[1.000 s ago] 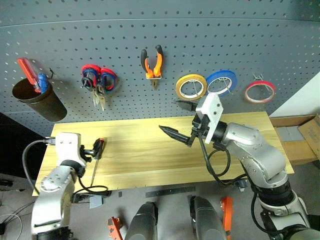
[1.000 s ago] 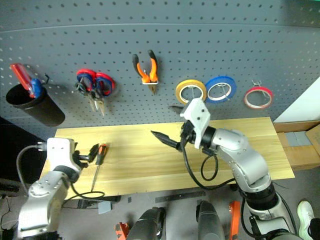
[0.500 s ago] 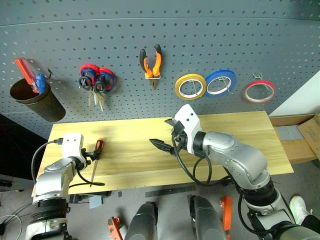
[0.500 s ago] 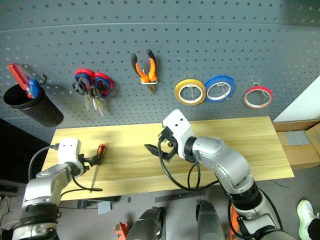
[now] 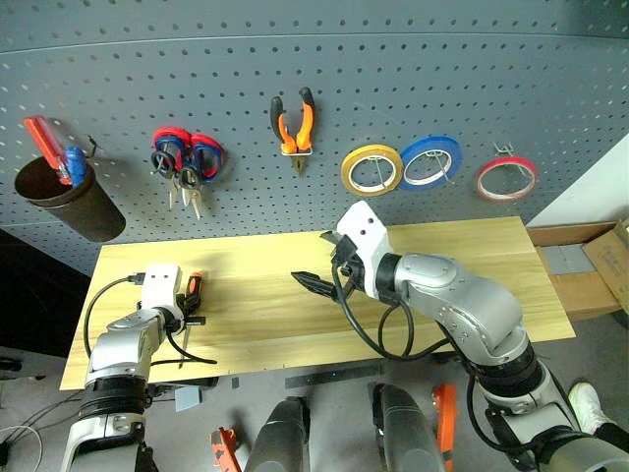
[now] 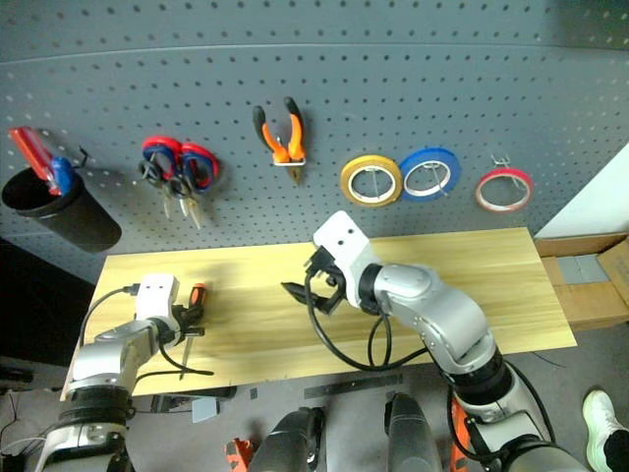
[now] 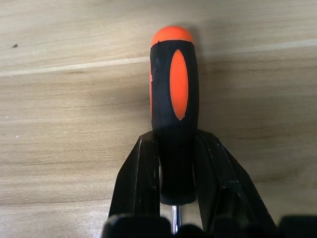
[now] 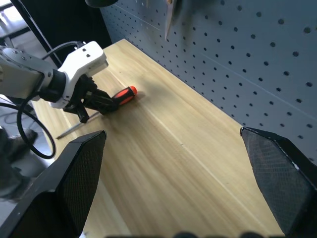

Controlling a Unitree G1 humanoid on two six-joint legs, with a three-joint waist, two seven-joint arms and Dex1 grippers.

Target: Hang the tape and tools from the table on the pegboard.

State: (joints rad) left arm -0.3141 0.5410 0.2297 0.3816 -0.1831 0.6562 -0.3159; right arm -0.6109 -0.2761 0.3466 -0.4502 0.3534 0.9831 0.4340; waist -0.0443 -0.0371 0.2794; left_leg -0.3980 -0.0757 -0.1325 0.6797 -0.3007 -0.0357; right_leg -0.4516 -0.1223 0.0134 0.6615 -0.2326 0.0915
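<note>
The screwdriver [image 7: 174, 84], with an orange-and-black handle, lies on the table [image 5: 442, 251] near its left end. My left gripper [image 5: 191, 305] is shut on the handle, one black finger [image 7: 141, 173] pressed to each side. My right gripper [image 5: 315, 262] hangs open over the table's middle with nothing between its fingers. On the pegboard [image 5: 413, 69] hang the orange-and-black pliers [image 5: 297, 122] at centre and the red tape [image 5: 506, 179] at far right. A dark-handled pair of scissors [image 6: 155, 173] seems to hang in the cluster at the left.
Red- and blue-handled scissors [image 5: 189, 150] hang left of the pliers. Yellow tape [image 5: 371, 170] and blue tape [image 5: 432, 162] hang between the pliers and the red tape. A dark cup [image 5: 67, 205] holding tools hangs at far left. A cardboard box [image 5: 590, 261] sits right of the table.
My left gripper has sunk to the table and closed its open fingers on the screwdriver handle. The right arm swung left and lower early on, then held still.
</note>
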